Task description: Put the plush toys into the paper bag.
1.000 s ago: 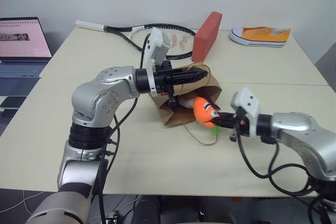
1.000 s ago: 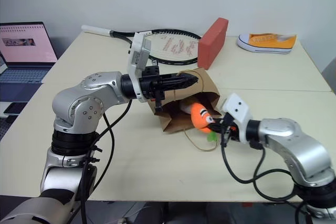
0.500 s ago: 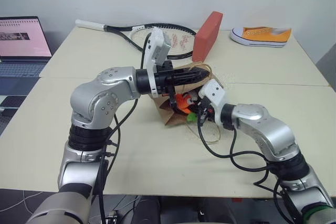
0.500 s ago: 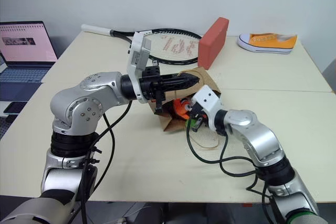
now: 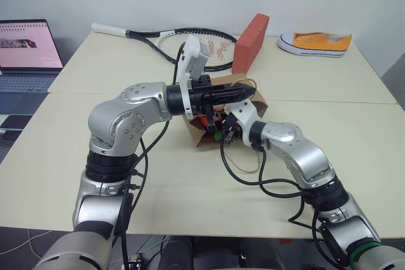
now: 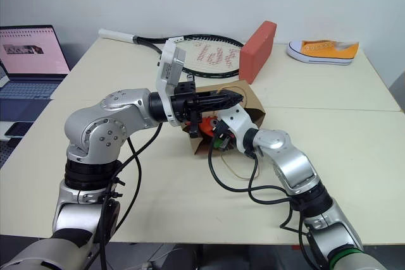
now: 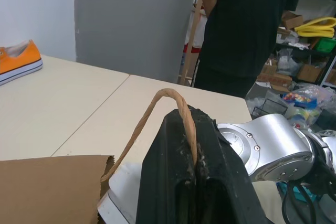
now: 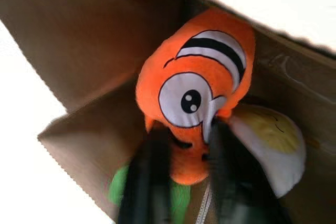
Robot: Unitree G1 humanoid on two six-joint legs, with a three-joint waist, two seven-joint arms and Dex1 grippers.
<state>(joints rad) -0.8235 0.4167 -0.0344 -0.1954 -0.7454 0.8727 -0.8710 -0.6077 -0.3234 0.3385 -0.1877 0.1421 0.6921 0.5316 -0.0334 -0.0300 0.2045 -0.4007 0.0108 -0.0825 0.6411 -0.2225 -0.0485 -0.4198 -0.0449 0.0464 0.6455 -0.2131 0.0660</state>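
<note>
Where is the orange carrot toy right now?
The carrot toy is inside the mouth of the paper bag near the table's middle, right beside the white egg toy, with the right end effector around it.

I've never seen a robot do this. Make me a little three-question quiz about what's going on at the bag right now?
1. True or false: the left gripper is pinching a handle of the paper bag.
2. Which toy sits between the right gripper's fingers? A) the white egg toy B) the carrot toy C) neither
3. Fill in: in the right wrist view, the white egg toy lies ____ the bag, beside the carrot toy.

Key
1. True: the twisted loop is clamped between its shut fingers.
2. B.
3. Inside.
</note>
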